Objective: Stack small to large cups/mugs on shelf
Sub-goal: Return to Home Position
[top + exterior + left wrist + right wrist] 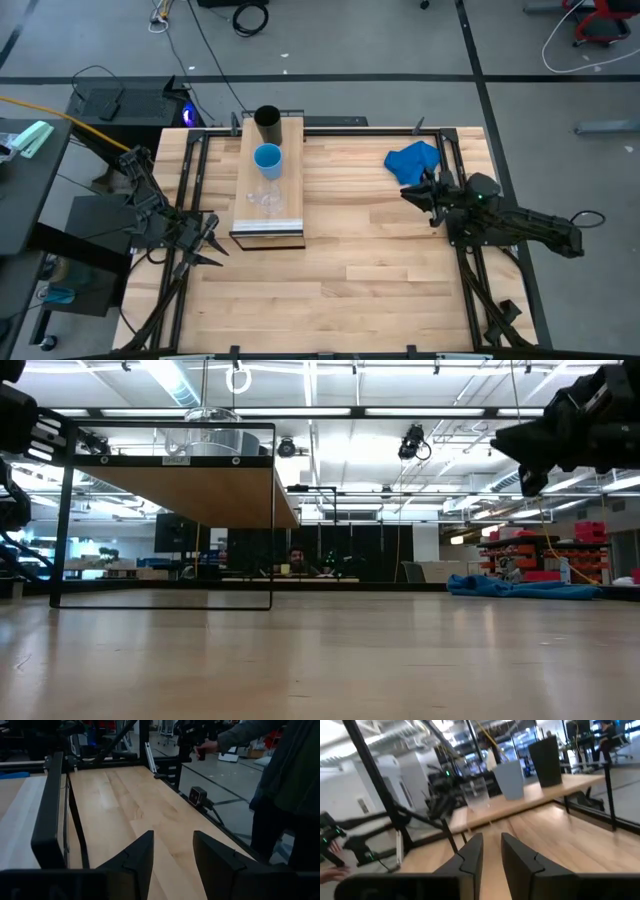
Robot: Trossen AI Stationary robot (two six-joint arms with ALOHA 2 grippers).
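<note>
1. So, the step in hand reads as the retreat to rest. Placing looks done, and no cup sits on the tabletop [380, 260].
2. Next move, my call: no grasp is needed, just fold both arms away. The left one should mind the shelf frame beside it so the light cups don't get jolted.
3. Nearest is the left gripper [173, 837], at the table's left edge just beside the shelf's near corner. Its dark tapered fingers are apart with nothing between them.
4. The right gripper [491, 837] is over the table's right side, well apart from the shelf and facing it. Only a narrow gap separates its fingers, and it is empty.
5. The shelf [288, 140] is a long light-wood slab on a thin dark metal frame. It is raised off the table and runs near to far.
6. On it is one row, all upright, set apart and not nested.
   - The glass cup [265, 197] is clear and thin-walled.
   - The blue cup [268, 160] is bright, opaque and tapered.
   - The black cup [267, 120] is matte and tapered, the tallest, at the far end.
7. The blue cloth [413, 160] is a soft crumpled heap just beyond the right gripper.
8. A person [285, 785] in a grey sleeve stands off the table.
</note>
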